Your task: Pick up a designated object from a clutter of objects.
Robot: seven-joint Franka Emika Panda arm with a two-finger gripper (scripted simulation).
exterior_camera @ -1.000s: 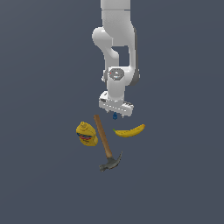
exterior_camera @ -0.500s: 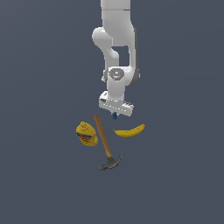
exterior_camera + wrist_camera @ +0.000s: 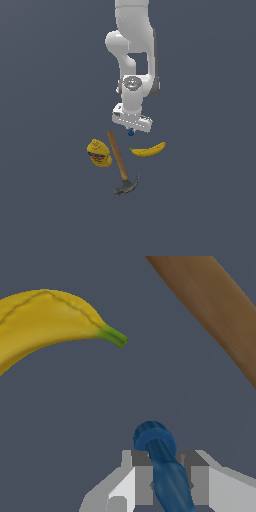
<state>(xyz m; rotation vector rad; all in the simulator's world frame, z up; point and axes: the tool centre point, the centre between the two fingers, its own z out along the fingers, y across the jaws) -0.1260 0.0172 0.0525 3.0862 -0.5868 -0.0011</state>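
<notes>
The two fingers (image 3: 141, 481) of the gripper (image 3: 165, 483) are pressed in from either side on one small dark-blue item (image 3: 161, 462), clamping its shaft so that its rounded knob end sticks out past the tips. From where I stand, in the exterior view, that blue item (image 3: 131, 133) shows only as a dot poking from under the gripper (image 3: 131, 126), hanging between the upper end of the hammer's handle and the banana.

Around it I count three other things, one of each. One banana (image 3: 148, 149) lies just to the exterior view's right, its green-tipped stem (image 3: 113, 336) pointing toward the gripper. One claw hammer (image 3: 120, 165) with a wooden handle (image 3: 212, 306) runs down to a dark head (image 3: 127, 186). One yellow mustard bottle (image 3: 99, 153) with a blue label sits just beside the handle, on the exterior view's left.
</notes>
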